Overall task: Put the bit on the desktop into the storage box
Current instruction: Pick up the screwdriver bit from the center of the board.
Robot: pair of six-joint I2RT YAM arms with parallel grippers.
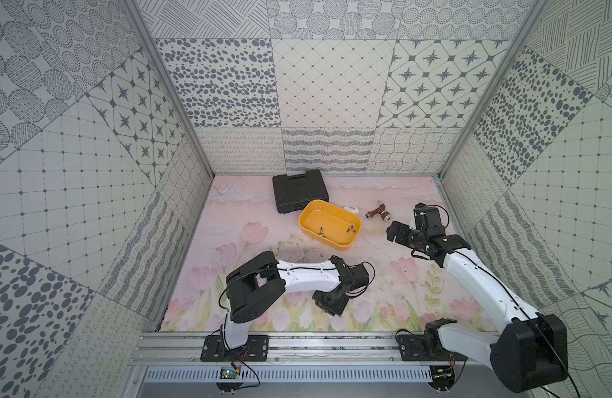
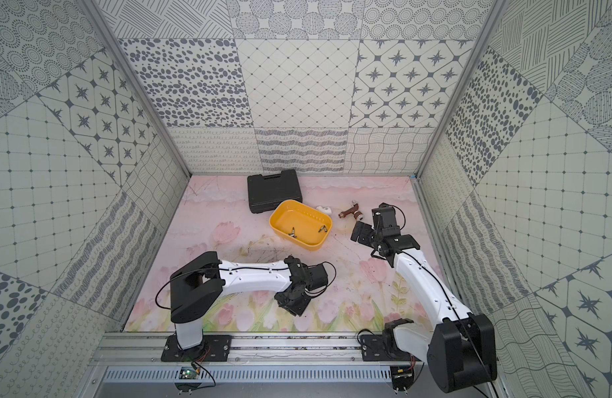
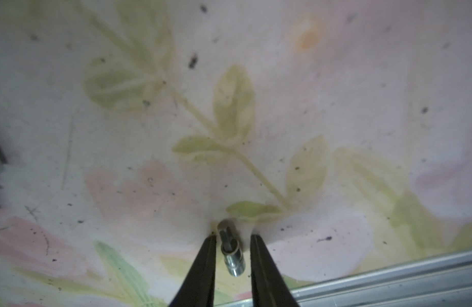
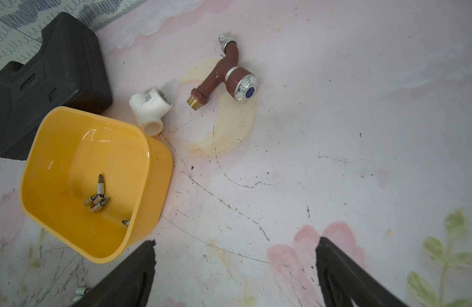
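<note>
A short silver bit (image 3: 231, 247) lies on the flowered mat between the black fingers of my left gripper (image 3: 234, 236). The jaws stand narrowly apart, and a strip of mat shows between the bit and each finger. In both top views this gripper (image 1: 327, 306) (image 2: 292, 306) sits low near the front, and the bit is hidden under it. The yellow storage box (image 1: 347, 245) (image 4: 152, 186) stands mid-table with several bits (image 4: 98, 198) inside. My right gripper (image 4: 236, 240) (image 1: 397, 232) hangs wide open and empty just right of the box. A small silver piece (image 4: 81, 291) lies on the mat beside one of its fingers.
A black tool case (image 1: 299, 193) lies behind the box at the back wall. A white pipe elbow (image 4: 150, 107) and a brown tap (image 4: 224, 77) lie right of it. The aluminium front rail (image 3: 389, 279) runs close to the left gripper. Patterned walls enclose three sides.
</note>
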